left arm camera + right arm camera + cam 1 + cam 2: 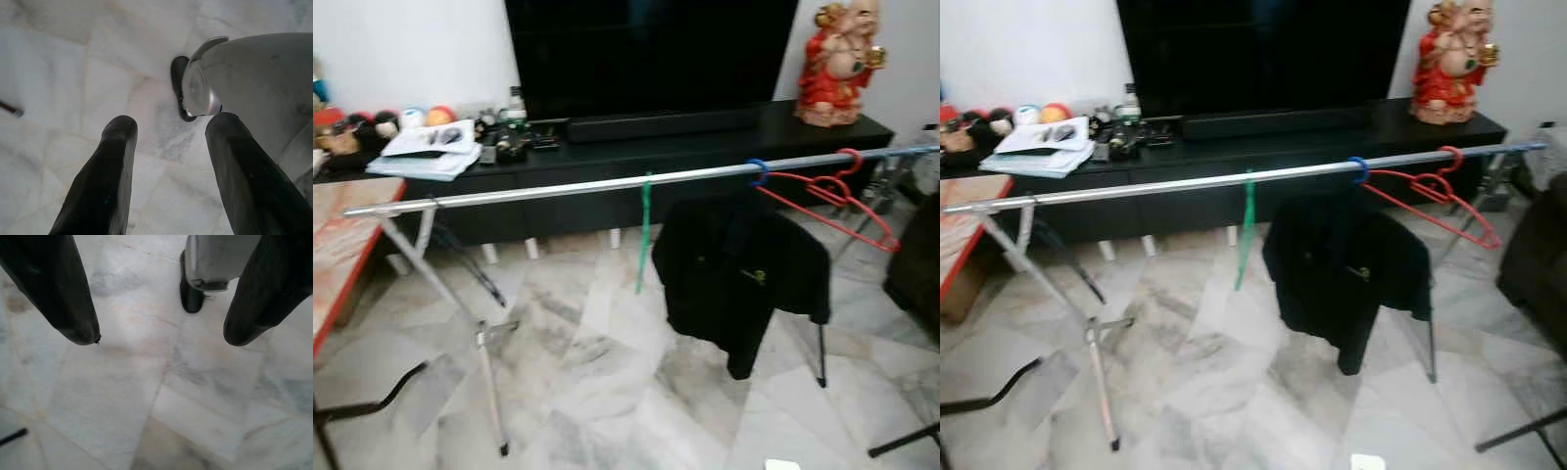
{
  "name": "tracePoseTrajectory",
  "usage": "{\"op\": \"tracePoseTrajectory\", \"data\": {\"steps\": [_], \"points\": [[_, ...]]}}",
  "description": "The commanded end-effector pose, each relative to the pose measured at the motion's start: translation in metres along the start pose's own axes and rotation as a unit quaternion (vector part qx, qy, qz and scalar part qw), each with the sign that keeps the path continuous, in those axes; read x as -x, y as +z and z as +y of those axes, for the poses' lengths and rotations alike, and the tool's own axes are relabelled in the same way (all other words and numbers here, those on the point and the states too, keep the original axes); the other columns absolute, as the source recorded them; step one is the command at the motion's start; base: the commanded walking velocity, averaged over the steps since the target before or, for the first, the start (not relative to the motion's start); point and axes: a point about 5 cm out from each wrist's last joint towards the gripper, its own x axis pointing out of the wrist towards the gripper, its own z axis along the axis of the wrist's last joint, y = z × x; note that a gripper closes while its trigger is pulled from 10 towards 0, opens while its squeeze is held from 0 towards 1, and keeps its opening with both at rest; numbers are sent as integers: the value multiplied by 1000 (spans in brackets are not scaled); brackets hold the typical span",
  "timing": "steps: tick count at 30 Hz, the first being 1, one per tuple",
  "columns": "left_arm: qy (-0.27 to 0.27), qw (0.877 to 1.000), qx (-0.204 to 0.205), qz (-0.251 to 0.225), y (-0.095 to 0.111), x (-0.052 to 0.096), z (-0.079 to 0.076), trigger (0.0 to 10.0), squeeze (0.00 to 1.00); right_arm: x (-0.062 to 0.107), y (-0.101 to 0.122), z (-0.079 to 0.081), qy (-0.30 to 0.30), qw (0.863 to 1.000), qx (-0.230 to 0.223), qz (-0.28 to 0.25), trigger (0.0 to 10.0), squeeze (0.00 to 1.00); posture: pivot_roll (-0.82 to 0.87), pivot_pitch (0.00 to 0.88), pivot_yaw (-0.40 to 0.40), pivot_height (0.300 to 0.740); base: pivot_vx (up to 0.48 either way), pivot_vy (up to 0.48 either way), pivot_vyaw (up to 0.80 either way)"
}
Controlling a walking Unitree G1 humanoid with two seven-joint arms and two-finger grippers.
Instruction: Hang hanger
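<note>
Both arms hang down over the marble floor [607,382], and neither holds anything: the left gripper [168,142] has its fingers spread well apart, and the right gripper [159,338] is spread wider still, touching nothing. Across the room, the red hanger [827,196] hangs on the silver rail [558,188] toward its right end, just right of a black shirt [739,274] on a blue-hooked hanger.
</note>
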Motion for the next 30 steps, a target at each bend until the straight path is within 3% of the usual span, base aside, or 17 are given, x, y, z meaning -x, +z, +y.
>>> {"op": "tracePoseTrajectory", "data": {"steps": [1, 15, 25, 30], "points": [[1, 1000, 1, 11, -5, 1, 1, 10000, 0, 0, -1, 3, 4, 1000, -1, 4, 10000, 0, 59, 31, 28, 740, 0, 0, -775], [3, 1000, -5, 11, -6, 1, 2, 10000, 0, 0, -2, 5, 2, 1000, -5, 4, 10000, 0, 62, 24, 43, 740, 0, 0, -776], [2, 1000, -3, 16, -13, 2, -1, 10000, 0, 4, -22, -15, -14, 1000, -8, 21, 10000, 0, 59, 33, 37, 740, 0, 0, -775], [-1, 1000, -9, 21, -16, 2, -1, 10000, 0, 6, -27, -17, -16, 1000, -14, 22, 10000, 0, 42, 45, 50, 740, 0, 0, -775]]}}
